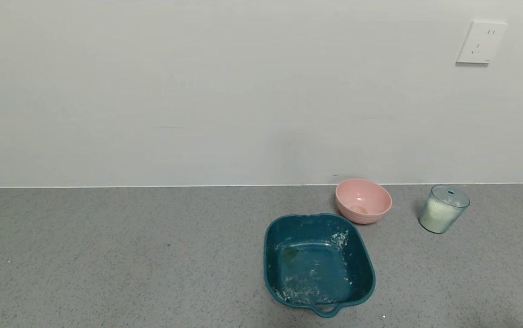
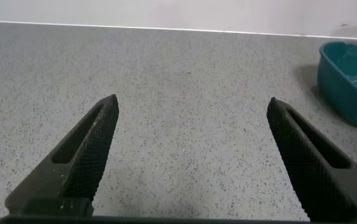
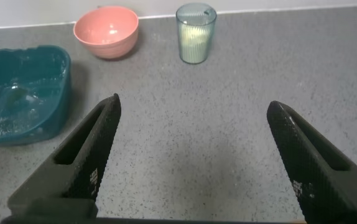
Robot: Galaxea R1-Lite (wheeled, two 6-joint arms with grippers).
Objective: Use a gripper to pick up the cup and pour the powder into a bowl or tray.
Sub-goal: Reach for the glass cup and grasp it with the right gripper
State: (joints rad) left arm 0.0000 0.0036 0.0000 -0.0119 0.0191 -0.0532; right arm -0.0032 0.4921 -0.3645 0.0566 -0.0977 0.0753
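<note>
The pale blue-green ribbed cup [image 1: 443, 208] stands upright at the far right of the grey counter with cream powder [image 1: 435, 214] inside. It also shows in the right wrist view [image 3: 195, 33], well ahead of my right gripper [image 3: 193, 107], which is open and empty over bare counter. The dark teal tray [image 1: 320, 264] with powder smears sits near the front middle, and shows in the right wrist view [image 3: 20, 94] and the left wrist view [image 2: 351, 81]. My left gripper [image 2: 193, 102] is open and empty over bare counter. Neither gripper shows in the head view.
A round pink bowl [image 1: 363, 200] stands behind the tray, between it and the cup, and shows in the right wrist view [image 3: 106, 30]. A white wall with a socket [image 1: 481, 42] backs the counter.
</note>
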